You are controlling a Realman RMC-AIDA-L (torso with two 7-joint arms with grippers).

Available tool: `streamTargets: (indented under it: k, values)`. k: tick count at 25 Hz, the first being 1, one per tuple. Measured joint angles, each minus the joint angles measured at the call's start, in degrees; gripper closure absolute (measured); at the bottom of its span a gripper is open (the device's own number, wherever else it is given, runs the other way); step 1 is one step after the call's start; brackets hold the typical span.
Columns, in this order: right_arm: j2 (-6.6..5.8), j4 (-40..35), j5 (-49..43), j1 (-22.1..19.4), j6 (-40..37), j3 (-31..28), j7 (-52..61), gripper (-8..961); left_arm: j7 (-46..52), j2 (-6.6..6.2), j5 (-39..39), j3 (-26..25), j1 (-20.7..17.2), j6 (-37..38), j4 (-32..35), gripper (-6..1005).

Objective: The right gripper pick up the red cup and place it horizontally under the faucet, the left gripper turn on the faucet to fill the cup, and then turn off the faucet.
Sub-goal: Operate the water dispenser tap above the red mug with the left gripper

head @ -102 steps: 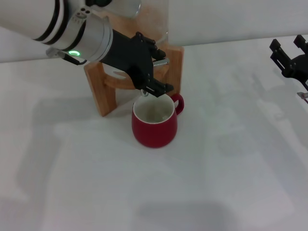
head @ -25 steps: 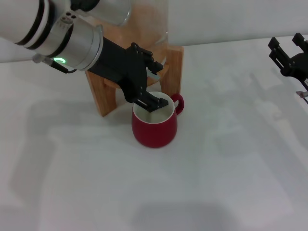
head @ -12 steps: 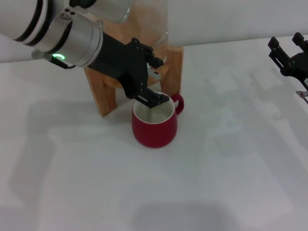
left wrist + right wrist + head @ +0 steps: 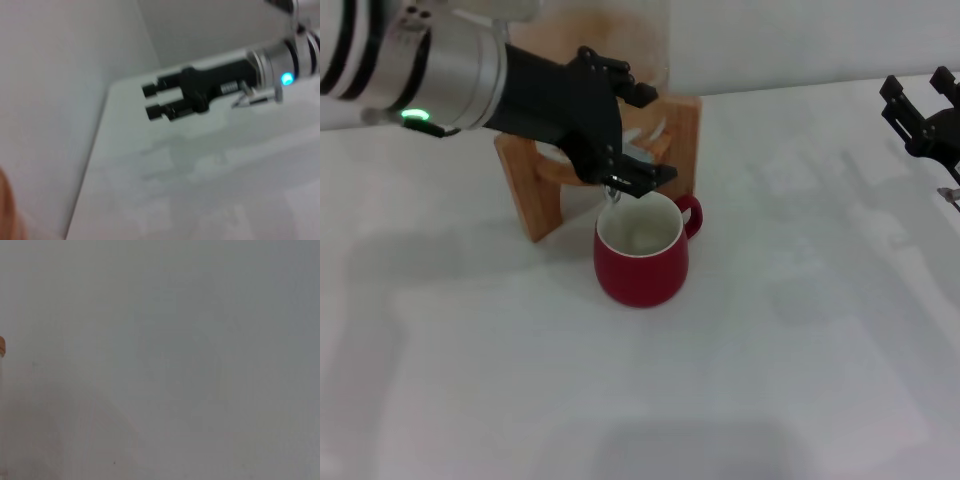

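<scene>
The red cup (image 4: 640,258) stands upright on the white table, handle to the right, directly below the faucet (image 4: 612,193), whose chrome spout shows just above the cup's rim. My left gripper (image 4: 650,133) reaches in from the left at the faucet, its black fingers (image 4: 642,176) spread apart, one above and one below the tap; the lever's grey end shows between them. My right gripper (image 4: 923,100) hangs at the far right edge, away from the cup, and its two fingers also stand apart in the left wrist view (image 4: 152,101).
The wooden stand (image 4: 528,195) holds the glass dispenser (image 4: 635,40) behind the cup. The white table (image 4: 770,380) stretches in front and to the right. A pale wall runs along the back.
My left gripper has lifted up and back from over the cup's mouth to the faucet, so the spout now shows. The cup and the right arm have stayed in place.
</scene>
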State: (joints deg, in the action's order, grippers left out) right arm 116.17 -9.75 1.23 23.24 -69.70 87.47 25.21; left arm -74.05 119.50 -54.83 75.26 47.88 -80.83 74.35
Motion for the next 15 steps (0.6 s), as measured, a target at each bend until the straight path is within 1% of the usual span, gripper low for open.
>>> streamTargets:
  k: [2,3,4,5,7,8,11,12,15]
  values:
    - [-0.08,0.0,0.0,-0.06,0.0,-0.02,0.0,270,0.96,0.03,-1.57,1.85,-3.65,2.62,3.06,170]
    - [-0.12,0.0,0.0,-0.09,0.02,-0.05,0.0,270,0.96,0.03,-1.57,1.85,-3.65,2.62,3.06,170]
    - [-0.13,0.0,0.0,-0.1,0.07,-0.06,0.0,270,1.61,0.04,-2.54,4.65,-8.68,6.49,6.9,169]
    - [-0.19,0.0,0.0,-0.11,0.19,-0.1,0.0,270,1.64,0.03,-2.62,4.96,-9.34,6.87,7.39,169]
    - [-0.23,0.0,0.0,-0.08,0.4,-0.11,-0.07,270,1.56,0.01,-4.69,6.37,-13.54,9.68,9.83,169]
    - [-0.24,0.0,0.0,-0.05,0.45,-0.11,-0.14,270,1.41,-0.05,-6.07,6.58,-15.28,10.37,10.42,169]
    - [-0.28,0.0,0.0,0.16,0.61,-0.11,-0.35,270,0.44,-0.12,-10.39,5.83,-18.86,10.96,10.64,169]
    - [-0.3,0.02,0.0,0.23,0.68,-0.11,-0.39,270,-0.4,-0.06,-12.21,5.45,-20.68,11.68,10.66,169]
    - [-0.37,0.07,0.0,0.4,0.79,-0.11,-0.46,270,-1.45,-0.05,-15.61,5.28,-23.7,13.53,10.73,169]
